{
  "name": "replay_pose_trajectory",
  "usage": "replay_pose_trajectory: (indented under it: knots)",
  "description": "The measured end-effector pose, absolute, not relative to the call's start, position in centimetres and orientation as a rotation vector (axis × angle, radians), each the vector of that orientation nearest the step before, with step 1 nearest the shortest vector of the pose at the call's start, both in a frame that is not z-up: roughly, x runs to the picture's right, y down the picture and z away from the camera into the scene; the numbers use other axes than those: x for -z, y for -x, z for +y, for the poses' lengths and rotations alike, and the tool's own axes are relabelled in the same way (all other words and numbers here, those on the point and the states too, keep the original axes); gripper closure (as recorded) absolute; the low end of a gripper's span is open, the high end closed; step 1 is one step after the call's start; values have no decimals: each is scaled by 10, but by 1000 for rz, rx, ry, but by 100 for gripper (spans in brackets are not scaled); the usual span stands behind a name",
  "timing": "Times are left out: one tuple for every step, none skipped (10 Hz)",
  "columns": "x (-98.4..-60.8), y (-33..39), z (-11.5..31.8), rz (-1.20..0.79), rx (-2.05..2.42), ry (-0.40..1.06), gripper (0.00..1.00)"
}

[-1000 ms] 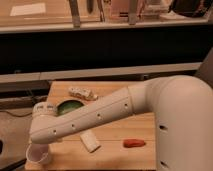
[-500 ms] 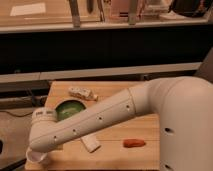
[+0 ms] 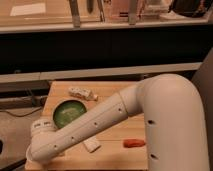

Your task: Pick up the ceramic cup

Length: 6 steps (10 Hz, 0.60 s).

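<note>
Reaching down and to the left across the table, the robot's white arm ends at the near left corner, and its last rounded link covers that spot. The ceramic cup can barely be made out there. It sits at that corner, mostly hidden under the end of the arm, so only a sliver of its pale rim shows.

The wooden table is light brown with a plank-like grain. A wide, shallow green dish lies on its left half, and the arm crosses just near of the dish's rim. Beyond the dish, toward the far edge, lies a small white oblong object with dark marks. A short white block shows just under the arm at the near side, and an orange-red item lies to its right, near the arm's thick shoulder. Behind the table a pale ledge runs from left to right, with a dark band above it and a lighter counter with upright posts farther back. Grey floor shows on the left.

The gripper is at the near left corner of the table, tucked below the arm's final link and out of sight. It is open and not gripping anything, but its exact relation to the cup cannot be told.
</note>
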<state>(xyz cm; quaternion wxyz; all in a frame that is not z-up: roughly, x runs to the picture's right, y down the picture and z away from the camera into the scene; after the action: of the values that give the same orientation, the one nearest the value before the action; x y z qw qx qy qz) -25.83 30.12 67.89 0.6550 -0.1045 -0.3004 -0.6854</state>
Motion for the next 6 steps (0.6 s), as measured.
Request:
replay_pose_trajectory:
  knots:
    - [-684,258,304,-659,1560,240,20]
    - [-688,258,305,-643,1564,240,20]
    - [-691,257,306,-629,1568,242,20]
    - [-693,258,305,-618,1572,240,20]
    - [-694,258,304,-607,1573,237,20]
    - [-696,258,302,-602,1573,233,21]
